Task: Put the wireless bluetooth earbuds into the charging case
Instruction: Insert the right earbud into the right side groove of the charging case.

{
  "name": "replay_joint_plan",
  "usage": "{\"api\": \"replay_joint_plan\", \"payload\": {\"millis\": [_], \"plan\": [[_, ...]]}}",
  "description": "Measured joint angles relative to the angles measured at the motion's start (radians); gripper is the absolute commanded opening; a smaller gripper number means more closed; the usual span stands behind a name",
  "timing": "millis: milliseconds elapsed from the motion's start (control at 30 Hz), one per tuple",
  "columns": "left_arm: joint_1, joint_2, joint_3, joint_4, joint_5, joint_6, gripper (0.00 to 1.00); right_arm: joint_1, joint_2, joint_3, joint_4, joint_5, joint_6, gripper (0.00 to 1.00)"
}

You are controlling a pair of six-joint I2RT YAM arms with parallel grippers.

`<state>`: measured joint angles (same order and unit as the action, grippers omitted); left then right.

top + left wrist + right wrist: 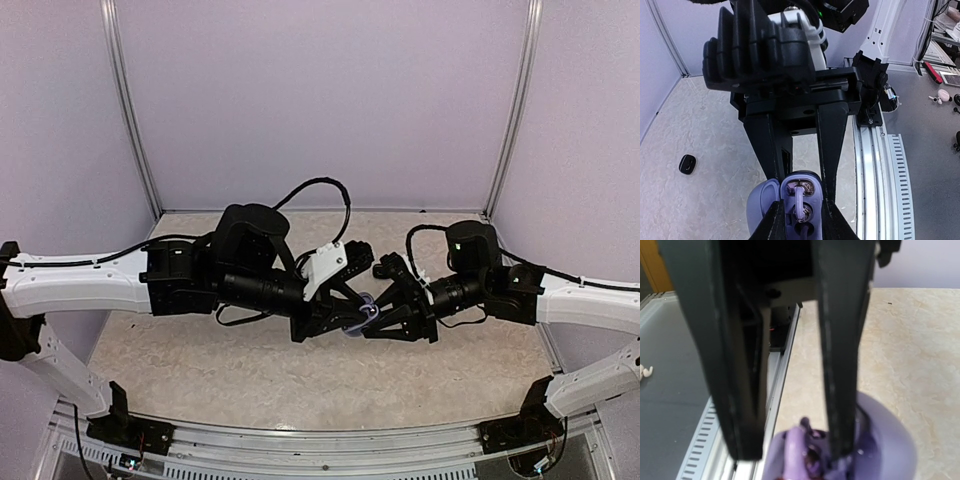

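Note:
My right gripper is shut on a lavender charging case (pixel 366 312) and holds it above the table, lid open. In the left wrist view the case (pixel 812 182) sits between my fingertips, with its lid (pixel 760 205) swung left. A lavender earbud (pixel 801 200) stands stem-up in the case's wells. My left gripper is part open, with its two long fingers (pixel 832 145) reaching to the case. In the right wrist view the earbud (pixel 797 450) lies between those fingers and one fingertip (pixel 840 455) reaches into the case (pixel 885 440). A small glossy black bud-like object (pixel 687 164) lies on the table.
The beige table (pixel 200 360) is walled by pale panels. A metal rail (pixel 875 165) runs along its near edge. Beyond the rail, off the table, small pinkish-white earbuds (pixel 941 95) and other clutter lie on a grey surface. Both arms crowd the table's centre.

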<state>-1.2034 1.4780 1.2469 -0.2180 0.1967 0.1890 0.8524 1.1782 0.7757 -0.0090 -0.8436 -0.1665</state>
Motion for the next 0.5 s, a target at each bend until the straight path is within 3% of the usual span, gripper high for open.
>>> {"api": "replay_joint_plan", "payload": {"millis": [267,500], "plan": [[0.000,-0.021,0.000,0.002,-0.014,0.000,0.26,0.000,0.000,0.000,0.000,-0.001,0.000,0.00],[0.001,-0.027,0.000,0.002,-0.020,0.003,0.19,0.000,0.000,0.000,0.000,-0.004,0.000,0.00]]}}
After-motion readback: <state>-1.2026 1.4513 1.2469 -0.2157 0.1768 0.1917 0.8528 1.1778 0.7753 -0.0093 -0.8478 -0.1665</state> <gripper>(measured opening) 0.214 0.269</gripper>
